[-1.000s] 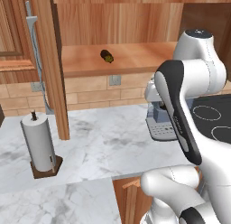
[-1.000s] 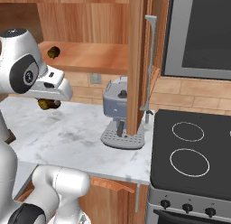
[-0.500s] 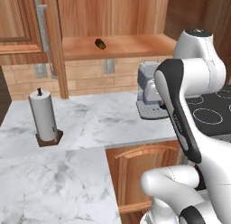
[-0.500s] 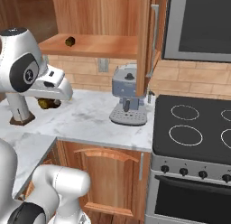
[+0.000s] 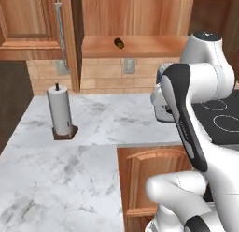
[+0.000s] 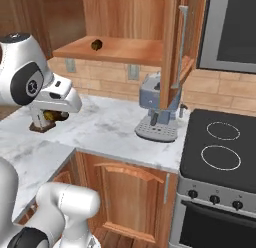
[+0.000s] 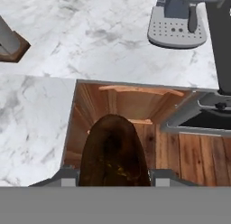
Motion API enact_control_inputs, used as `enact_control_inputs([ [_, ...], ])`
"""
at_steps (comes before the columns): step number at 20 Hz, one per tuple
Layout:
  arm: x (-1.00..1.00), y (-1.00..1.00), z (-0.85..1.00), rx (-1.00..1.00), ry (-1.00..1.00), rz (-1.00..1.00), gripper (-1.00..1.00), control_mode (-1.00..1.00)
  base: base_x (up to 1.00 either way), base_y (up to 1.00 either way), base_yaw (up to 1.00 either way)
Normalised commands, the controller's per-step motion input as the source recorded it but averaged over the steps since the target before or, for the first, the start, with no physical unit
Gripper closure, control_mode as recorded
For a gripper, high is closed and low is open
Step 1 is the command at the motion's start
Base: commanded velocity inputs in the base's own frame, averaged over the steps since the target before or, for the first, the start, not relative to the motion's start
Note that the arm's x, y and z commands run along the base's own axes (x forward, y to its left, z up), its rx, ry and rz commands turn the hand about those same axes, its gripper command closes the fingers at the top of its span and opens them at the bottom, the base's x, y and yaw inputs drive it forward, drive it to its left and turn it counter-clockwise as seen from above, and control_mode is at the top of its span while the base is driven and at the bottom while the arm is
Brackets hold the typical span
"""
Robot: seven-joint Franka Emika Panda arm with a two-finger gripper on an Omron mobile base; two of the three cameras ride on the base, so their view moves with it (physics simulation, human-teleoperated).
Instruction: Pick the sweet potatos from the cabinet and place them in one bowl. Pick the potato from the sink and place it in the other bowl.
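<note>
My base has backed away from the warm-brown wooden cabinet (image 5: 135, 44), so my gripper (image 7: 115, 180) stays clamped on one dark olive-brown sweet potato (image 7: 114, 151); the other tuber (image 6: 95, 43) waits on the shelf. Next comes finding a bowl.

A kitchen: marble counter (image 5: 93, 133), stove (image 6: 220, 152), coffee machine (image 6: 157, 114), wooden cabinet (image 6: 125, 47).

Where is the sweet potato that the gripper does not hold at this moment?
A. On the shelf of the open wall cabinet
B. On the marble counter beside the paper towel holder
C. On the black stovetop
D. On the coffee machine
A: one dark sweet potato lies on the cabinet shelf, while the gripper holds the other sweet potato.
</note>
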Motion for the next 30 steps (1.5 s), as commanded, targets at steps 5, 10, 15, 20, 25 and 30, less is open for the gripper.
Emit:
enact_control_inputs([
  [5,0.00,0.00,0.00,0.00,0.00,0.00,1.00,1.00,0.00,-0.10,0.74],
  [10,0.00,0.00,0.00,0.00,0.00,0.00,1.00,1.00,0.00,-0.18,0.75],
  [15,0.00,0.00,0.00,0.00,0.00,0.00,1.00,1.00,-0.61,-0.35,0.48],
  [20,0.00,0.00,0.00,0.00,0.00,0.00,1.00,1.00,-0.98,-0.31,0.16],
  [25,0.00,0.00,0.00,0.00,0.00,0.00,1.00,1.00,-0.80,-0.10,0.23],
  [30,0.00,0.00,0.00,0.00,0.00,0.00,1.00,1.00,-0.20,0.23,0.52],
])
